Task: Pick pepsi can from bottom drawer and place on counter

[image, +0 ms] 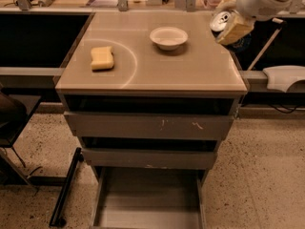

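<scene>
Our two-finger gripper (228,17) hangs at the far right edge of the glossy tan counter (190,75), tan pads (234,30) clamped on the small dark pepsi can (220,21), which is held aloft and tilted. The wide grey bottom drawer (147,202) lies open. We judge this the placing step: next, lower the can upright beside the white bowl (168,36) and let go.

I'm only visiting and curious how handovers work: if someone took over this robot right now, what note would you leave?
The end effector is shut on the pepsi can, in the air by the far right corner of the counter.
The bottom drawer is open, no can in it.
Done: can out of the drawer.
Left: set it on the counter, clear of the white bowl and sponge, then release.
</scene>
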